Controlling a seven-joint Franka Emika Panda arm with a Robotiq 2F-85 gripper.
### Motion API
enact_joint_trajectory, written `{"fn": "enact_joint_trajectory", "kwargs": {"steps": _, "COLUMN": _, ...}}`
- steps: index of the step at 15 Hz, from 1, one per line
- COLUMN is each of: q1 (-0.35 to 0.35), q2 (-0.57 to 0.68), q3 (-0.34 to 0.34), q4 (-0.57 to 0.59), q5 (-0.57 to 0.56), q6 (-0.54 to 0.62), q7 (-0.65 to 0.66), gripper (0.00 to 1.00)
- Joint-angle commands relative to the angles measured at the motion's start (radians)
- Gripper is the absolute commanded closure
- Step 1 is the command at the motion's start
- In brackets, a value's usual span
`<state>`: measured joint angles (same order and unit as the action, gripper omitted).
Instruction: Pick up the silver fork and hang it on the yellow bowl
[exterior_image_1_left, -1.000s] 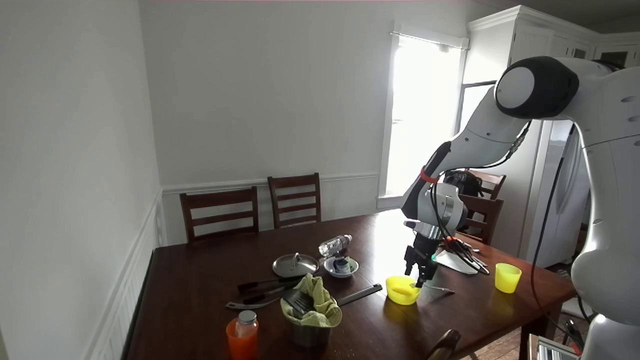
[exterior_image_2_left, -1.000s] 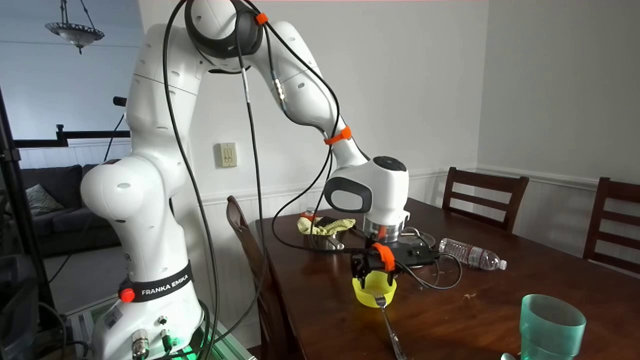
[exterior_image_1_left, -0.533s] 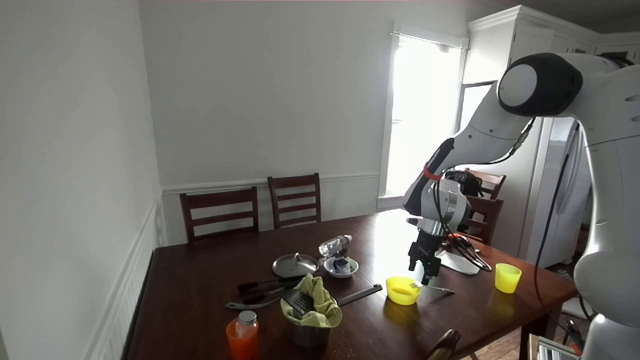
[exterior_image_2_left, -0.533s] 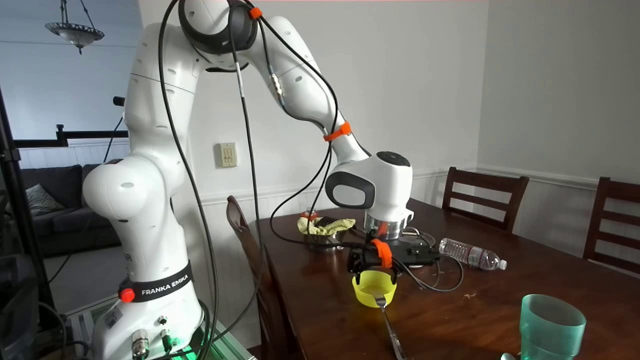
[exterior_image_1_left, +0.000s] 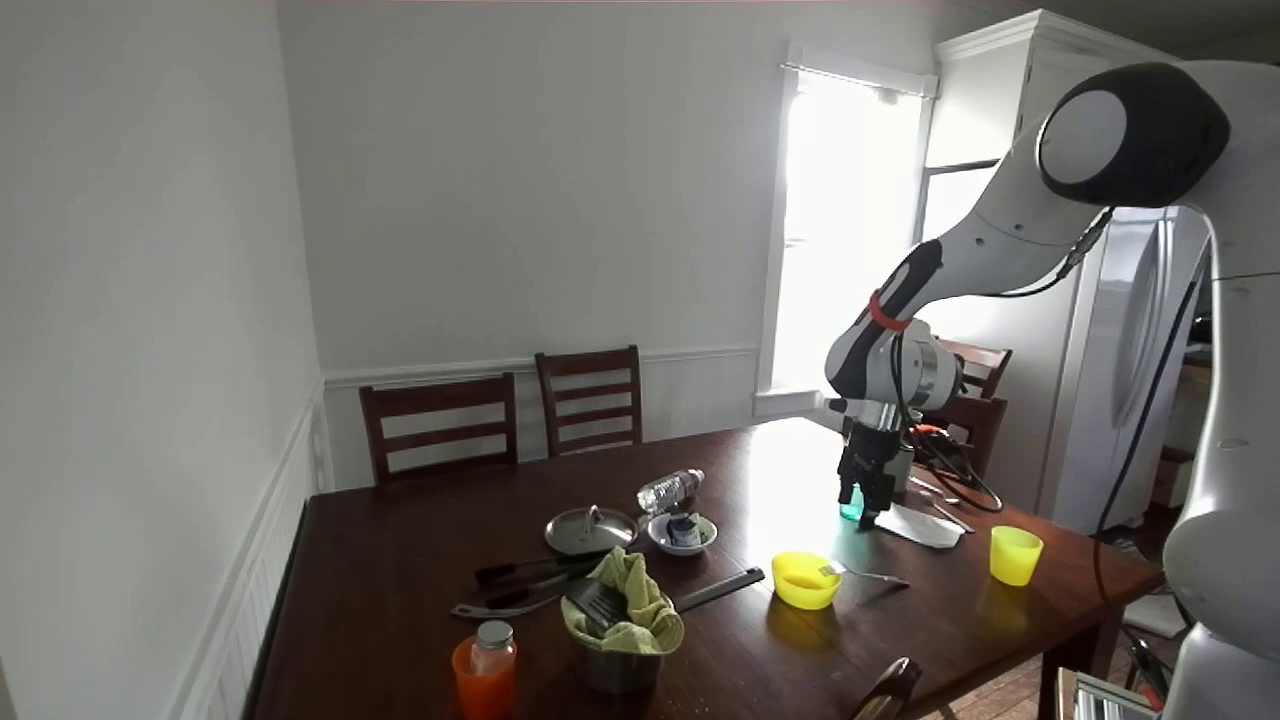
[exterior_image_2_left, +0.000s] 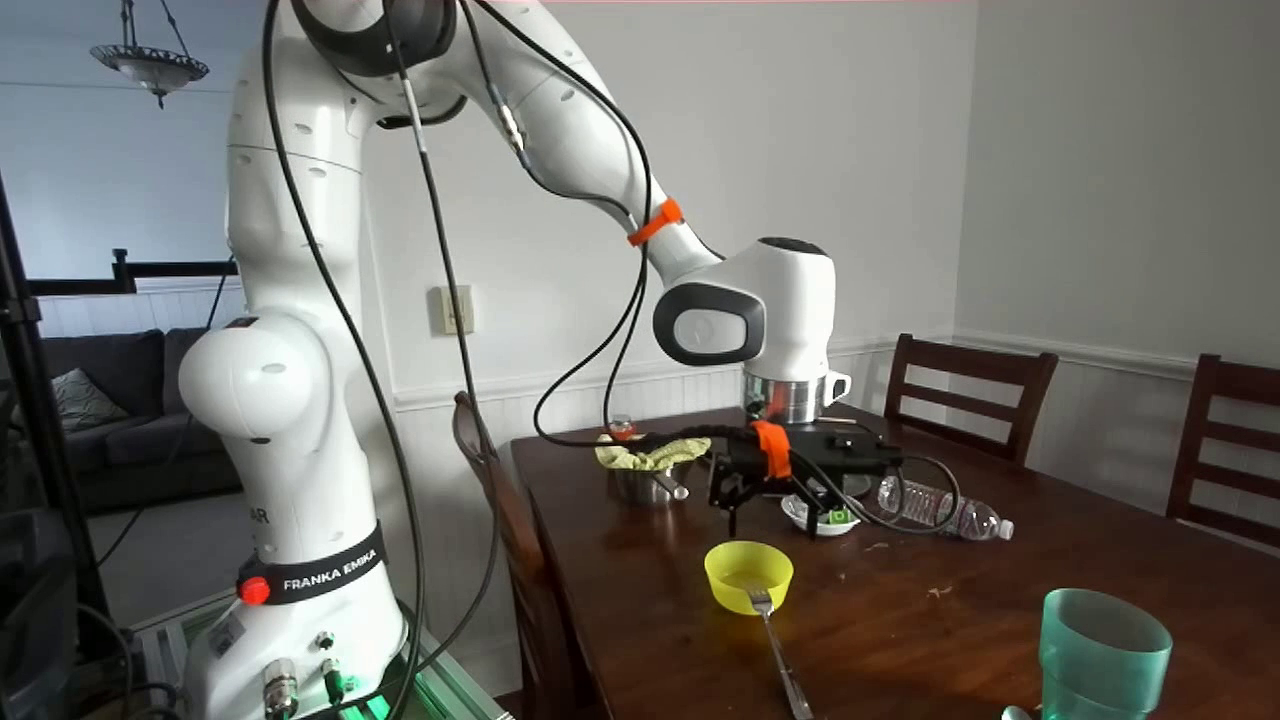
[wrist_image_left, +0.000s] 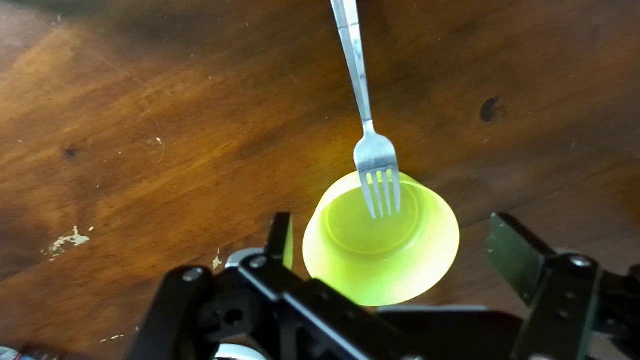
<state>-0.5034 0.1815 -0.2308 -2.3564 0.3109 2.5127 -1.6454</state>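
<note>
The silver fork (exterior_image_2_left: 782, 665) leans on the rim of the small yellow bowl (exterior_image_2_left: 728, 592). Its tines reach over the rim into the bowl, and its handle slopes down to the table. Both exterior views show this, with the fork (exterior_image_1_left: 870, 576) and bowl (exterior_image_1_left: 803, 592). In the wrist view the fork (wrist_image_left: 357, 75) crosses the far rim of the bowl (wrist_image_left: 372, 280). My gripper (wrist_image_left: 396, 237) is open and empty. Its fingers appear on both sides of the bowl, but it hovers well above in both exterior views (exterior_image_1_left: 858, 508) (exterior_image_2_left: 771, 522).
A taller yellow cup (exterior_image_1_left: 1015, 556) and a teal cup (exterior_image_2_left: 1105, 655) stand on the table. A white bowl (exterior_image_1_left: 664, 546), water bottle (exterior_image_1_left: 670, 491), lid (exterior_image_1_left: 572, 530), pot with cloth (exterior_image_1_left: 620, 672) and orange cup (exterior_image_1_left: 485, 690) are also there.
My open gripper has risen and moved away from the bowl and fork. The fork and bowl have stayed where they were, with the tines over the rim.
</note>
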Motion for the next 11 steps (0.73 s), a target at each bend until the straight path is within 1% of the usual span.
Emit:
{"fn": "enact_joint_trajectory", "kwargs": {"steps": 1, "q1": 0.044, "q2": -0.095, "q3": -0.056, "q4": -0.039, "q5": -0.106, "q6": -0.048, "q7": 0.108, "gripper": 0.0}}
{"fn": "enact_joint_trajectory", "kwargs": {"steps": 4, "q1": 0.057, "q2": -0.13, "q3": -0.076, "q4": -0.035, "q5": -0.155, "q6": -0.088, "q7": 0.144, "gripper": 0.0}}
{"fn": "enact_joint_trajectory", "kwargs": {"steps": 5, "q1": 0.056, "q2": -0.074, "q3": -0.068, "q4": -0.004, "q5": -0.108, "q6": -0.064, "q7": 0.104, "gripper": 0.0}}
{"fn": "enact_joint_trajectory", "kwargs": {"steps": 11, "q1": 0.063, "q2": -0.1, "q3": -0.079, "q4": -0.013, "q5": -0.121, "q6": -0.081, "q7": 0.117, "gripper": 0.0}}
